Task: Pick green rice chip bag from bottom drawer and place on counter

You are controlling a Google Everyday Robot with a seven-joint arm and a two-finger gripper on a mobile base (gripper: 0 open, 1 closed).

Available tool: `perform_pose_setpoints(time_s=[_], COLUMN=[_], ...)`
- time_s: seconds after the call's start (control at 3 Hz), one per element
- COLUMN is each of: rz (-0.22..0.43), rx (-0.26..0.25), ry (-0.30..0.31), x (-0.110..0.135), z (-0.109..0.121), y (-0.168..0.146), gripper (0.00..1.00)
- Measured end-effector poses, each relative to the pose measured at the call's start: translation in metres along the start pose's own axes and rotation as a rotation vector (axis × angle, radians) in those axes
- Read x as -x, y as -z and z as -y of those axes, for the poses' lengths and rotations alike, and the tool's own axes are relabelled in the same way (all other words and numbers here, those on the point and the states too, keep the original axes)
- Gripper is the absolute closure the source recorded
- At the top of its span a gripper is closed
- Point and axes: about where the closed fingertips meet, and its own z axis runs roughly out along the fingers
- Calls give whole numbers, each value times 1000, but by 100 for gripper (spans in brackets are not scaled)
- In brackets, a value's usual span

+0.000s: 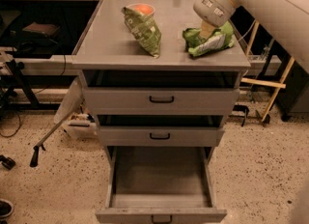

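Note:
The bright-green rice chip bag (214, 43) lies crumpled on the counter (110, 40), near its right edge. My gripper (207, 33) comes down from the upper right and hovers over the bag, not touching it; my wrist housing (214, 5) hides most of it. The bottom drawer (161, 175) is pulled out, and its grey interior has nothing in it.
A darker olive-green leaf-patterned bag (144, 29) stands in the middle of the counter, with an orange-topped cup (141, 8) behind it. The two upper drawers (161, 100) are pulled partly out. A wooden easel (270, 85) stands to the right and a cane (48, 136) leans at the left.

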Motion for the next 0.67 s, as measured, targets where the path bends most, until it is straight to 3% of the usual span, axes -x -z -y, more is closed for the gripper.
perform_pose_setpoints(time_s=[0.33, 0.67], rz=[-78, -217], rx=[-118, -312], ry=[-37, -58], x=[-49, -110], z=[23, 48], y=[91, 202], gripper=[0, 0])
